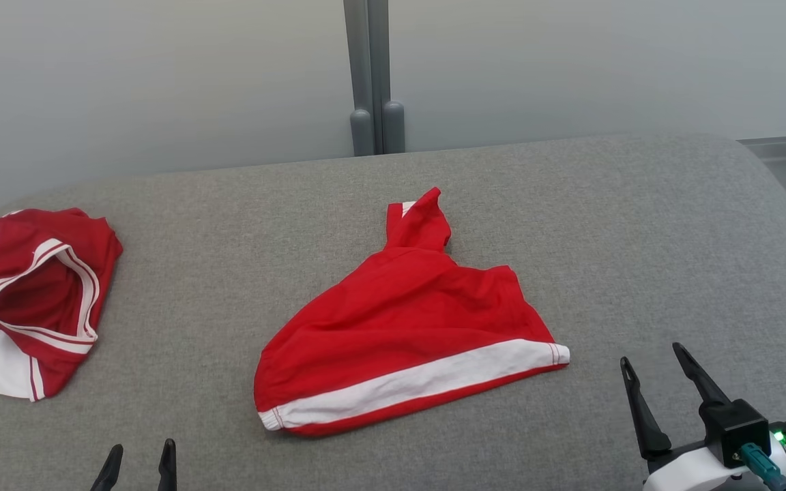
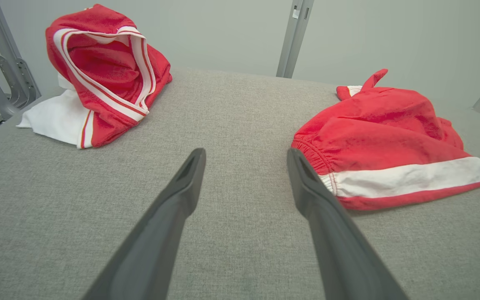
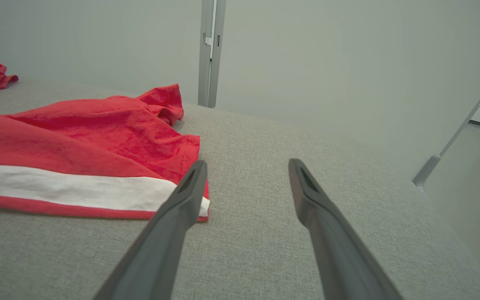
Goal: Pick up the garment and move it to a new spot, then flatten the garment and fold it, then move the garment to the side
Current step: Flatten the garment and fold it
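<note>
grey padded table [image 1: 638, 225] takes up most of the head view, pale wall panels [image 1: 127, 82] behind its far edge. garment [image 1: 400, 327], red shorts-like piece with a white band [image 1: 420, 382], lies near the table's centre, a bit toward the near edge, bunched and not flat. 1 flap [image 1: 420, 218] sticks up on its far side.

second garment [image 1: 31, 300], red with white trim, is heaped at the left edge, well apart from the first. likely not the target, hard to be sure. grey post [image 1: 372, 75] stands behind the far edge, off the table.

left gripper [image 1: 142, 447] sits at the near edge, left of the garment, fingers spread and holding nothing. in the left wrist view its right finger is just beside the garment's gathered end [image 2: 306, 150]. right gripper [image 1: 652, 354] is near the near-right corner, jaws wide and empty, close to the band's right tip.

handling, my read: thin, light, limp cloth, probably a little slick. it will sag and fold on itself when lifted, nothing fragile. best hold looks like the 2 ends of the white band, 1 per gripper, pinching low so a finger slides under the hem. the padded cover could catch a fingertip.

nothing blocks either approach. only the heap at the left edge limits room for setting down there.
</note>
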